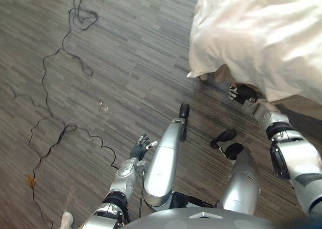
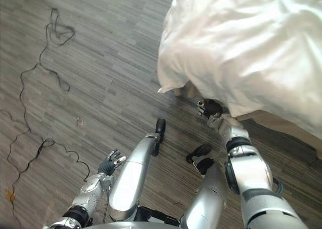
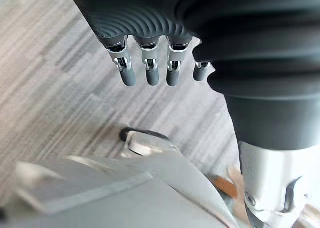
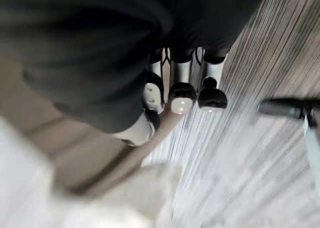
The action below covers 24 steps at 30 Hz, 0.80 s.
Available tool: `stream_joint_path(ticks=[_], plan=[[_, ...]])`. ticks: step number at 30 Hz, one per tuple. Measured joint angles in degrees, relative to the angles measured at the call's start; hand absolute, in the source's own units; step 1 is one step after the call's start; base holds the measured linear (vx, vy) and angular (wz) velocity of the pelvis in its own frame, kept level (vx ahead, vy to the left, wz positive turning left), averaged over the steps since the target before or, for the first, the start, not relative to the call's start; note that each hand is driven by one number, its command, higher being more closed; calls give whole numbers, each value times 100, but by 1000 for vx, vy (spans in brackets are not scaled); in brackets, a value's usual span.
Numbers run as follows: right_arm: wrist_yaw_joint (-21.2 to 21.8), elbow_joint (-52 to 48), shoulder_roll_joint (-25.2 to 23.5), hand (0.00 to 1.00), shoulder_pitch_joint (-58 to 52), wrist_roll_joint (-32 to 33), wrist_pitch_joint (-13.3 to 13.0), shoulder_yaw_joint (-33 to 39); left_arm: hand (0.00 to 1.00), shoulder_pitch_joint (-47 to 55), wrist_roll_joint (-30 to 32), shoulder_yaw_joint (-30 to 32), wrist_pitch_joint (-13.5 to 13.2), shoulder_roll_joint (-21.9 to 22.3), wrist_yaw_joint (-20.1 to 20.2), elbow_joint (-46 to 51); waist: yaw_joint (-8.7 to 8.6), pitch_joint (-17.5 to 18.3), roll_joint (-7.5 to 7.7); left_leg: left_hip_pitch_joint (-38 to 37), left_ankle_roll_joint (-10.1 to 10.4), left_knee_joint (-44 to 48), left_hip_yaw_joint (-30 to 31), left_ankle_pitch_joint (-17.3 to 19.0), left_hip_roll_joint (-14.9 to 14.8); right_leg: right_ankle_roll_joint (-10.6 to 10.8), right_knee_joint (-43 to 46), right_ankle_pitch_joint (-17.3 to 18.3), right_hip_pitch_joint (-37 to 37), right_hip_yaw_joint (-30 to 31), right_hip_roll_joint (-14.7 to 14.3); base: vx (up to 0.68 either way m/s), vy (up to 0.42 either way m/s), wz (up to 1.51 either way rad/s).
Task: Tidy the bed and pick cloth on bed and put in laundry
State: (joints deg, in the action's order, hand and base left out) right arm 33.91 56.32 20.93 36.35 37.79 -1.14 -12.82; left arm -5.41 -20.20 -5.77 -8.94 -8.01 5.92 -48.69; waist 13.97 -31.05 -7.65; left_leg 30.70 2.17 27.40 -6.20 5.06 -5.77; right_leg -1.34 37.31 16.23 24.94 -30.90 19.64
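Observation:
The bed's white duvet (image 1: 256, 32) fills the upper right and hangs over the bed's corner toward the floor. My right hand (image 1: 242, 93) is just below the duvet's hanging edge, close to the beige bed base (image 1: 302, 105); its fingers (image 4: 181, 95) are curled and hold nothing. Low on the left, my left hand (image 1: 141, 148) hovers over the wooden floor. Its fingers (image 3: 150, 70) are straight and empty.
Grey wood-plank floor (image 1: 126, 63) stretches to the left of the bed. A small clear scrap (image 1: 102, 105) lies on it, and a small orange bit (image 1: 31, 180) sits near the left edge.

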Motion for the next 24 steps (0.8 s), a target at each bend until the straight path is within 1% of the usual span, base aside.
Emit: stream_joint_path(ticks=[1, 2, 3, 4, 5, 6, 7, 8, 9, 10, 11, 12, 13, 14, 16, 17, 19, 22, 23, 24], plan=[[97, -354, -124, 100, -179, 43, -32, -232, 0, 14, 95, 23, 6, -11, -6, 1, -73, 1, 5, -120, 9, -53, -31, 6, -11, 7, -65, -4, -116, 6, -34, 46, -56, -33], [211, -1018, -426, 100, -487, 155, -55, -670, 0, 58, 185, 19, 45, -67, -8, 4, -185, -2, 50, -351, 36, -157, -91, 23, -54, 16, -192, -15, -305, 28, -114, 34, -49, -30], [278, -1551, -676, 100, -717, 204, -60, -1047, 0, 79, 257, 20, 86, -100, -21, 9, -240, -3, 74, -504, 64, -258, -131, 40, -102, 19, -318, -37, -452, 38, -205, 37, -59, -39], [363, -2138, -1026, 100, -945, 248, -58, -1544, 0, 122, 391, 18, 95, -149, -99, 17, -300, 20, 152, -680, 90, -366, -170, 40, -154, 22, -463, -58, -589, 62, -314, 31, -55, -30], [373, -2381, -1208, 100, -1008, 250, -49, -1807, 0, 155, 405, 22, 93, -178, -142, 18, -339, 36, 209, -763, 114, -433, -194, 32, -184, 22, -522, -65, -657, 65, -358, 60, -72, -28], [430, -2777, -1564, 100, -1062, 262, -50, -2291, 0, 205, 426, 15, 92, -260, -216, 19, -373, 40, 343, -964, 160, -543, -238, 10, -223, 22, -627, -72, -799, 81, -426, 75, -85, -19], [468, -3131, -1860, 100, -1051, 286, -52, -2592, 0, 238, 557, 16, 101, -316, -271, 17, -364, 62, 443, -1127, 182, -625, -248, 2, -264, 25, -725, -77, -961, 73, -502, 81, -89, -16], [477, -3279, -1980, 100, -1021, 393, -53, -2662, 0, 253, 619, 12, 102, -338, -296, 19, -350, 74, 490, -1212, 193, -663, -251, 0, -277, 28, -771, -80, -1047, 68, -527, 78, -82, -5], [494, -3472, -2179, 100, -867, 549, -60, -2641, 0, 315, 634, 12, 101, -377, -380, 18, -342, 120, 583, -1380, 205, -735, -256, -4, -312, 43, -862, -88, -1221, 45, -560, 81, -71, 1], [498, -3536, -2268, 100, -563, 835, -84, -2503, 0, 406, 634, 14, 100, -417, -409, 22, -355, 158, 652, -1522, 209, -753, -279, -7, -323, 69, -941, -103, -1397, 23, -575, 89, -47, 1], [487, -3535, -2274, 100, -390, 976, -103, -2360, 0, 439, 634, 13, 102, -426, -422, 21, -350, 170, 675, -1605, 209, -763, -294, -7, -321, 91, -974, -116, -1482, 24, -576, 63, -3, 1], [403, -3519, -2269, 100, -64, 1276, -116, -2012, 0, 498, 629, 14, 100, -427, -454, 19, -343, 181, 692, -1731, 209, -785, -311, -7, -309, 133, -1051, -143, -1631, 22, -579, 35, 46, -3], [297, -3505, -2269, 100, 251, 1536, -147, -1603, 0, 550, 627, 15, 95, -421, -452, 18, -323, 182, 693, -1834, 208, -841, -348, -7, -295, 180, -1119, -184, -1734, 25, -578, 7, 57, -3], [245, -3498, -2269, 100, 412, 1642, -178, -1399, 0, 584, 627, 15, 94, -421, -451, 18, -313, 182, 694, -1858, 207, -851, -360, -8, -291, 195, -1144, -204, -1756, 29, -578, -14, 71, -10], [-51, -3462, -2268, 100, 1009, 2008, -256, -767, 0, 687, 580, 24, 73, -397, -426, 11, -265, 183, 696, -1888, 184, -865, -426, -22, -282, 229, -1193, -271, -1755, 73, -566, -36, 66, -11], [-137, -3434, -2268, 100, 1116, 2067, -272, -659, 0, 695, 575, 14, 73, -397, -404, 9, -249, 183, 696, -1900, 178, -880, -428, -27, -278, 236, -1201, -282, -1757, 75, -566, -45, 44, -5], [-574, -3187, -2264, 100, 1486, 2166, -280, -256, 0, 705, 504, 16, 39, -381, -352, -3, -189, 183, 695, -1921, 147, -941, -419, -87, -240, 232, -1187, -297, -1757, 67, -537, -57, 26, 4], [-1010, -2774, -2204, 100, 1850, 2156, -269, 130, 0, 698, 497, 15, -34, -377, -316, -41, -181, 193, 677, -1751, 123, -923, -309, -159, -188, 213, -1062, -281, -1620, -15, -464, -80, 14, 21], [-1237, -2559, -2064, 100, 2084, 2143, -268, 322, 0, 642, 464, 14, -40, -371, -246, -85, -153, 198, 667, -1534, 105, -907, -261, -219, -135, 190, -909, -245, -1382, -35, -381, -118, 20, 32], [-1408, -2274, -1877, 100, 2351, 2124, -275, 521, 0, 496, 336, -10, -32, -345, -194, -172, -94, 203, 620, -1245, 73, -887, -223, -299, -77, 156, -738, -221, -1082, -72, -281, -153, 23, 33]])
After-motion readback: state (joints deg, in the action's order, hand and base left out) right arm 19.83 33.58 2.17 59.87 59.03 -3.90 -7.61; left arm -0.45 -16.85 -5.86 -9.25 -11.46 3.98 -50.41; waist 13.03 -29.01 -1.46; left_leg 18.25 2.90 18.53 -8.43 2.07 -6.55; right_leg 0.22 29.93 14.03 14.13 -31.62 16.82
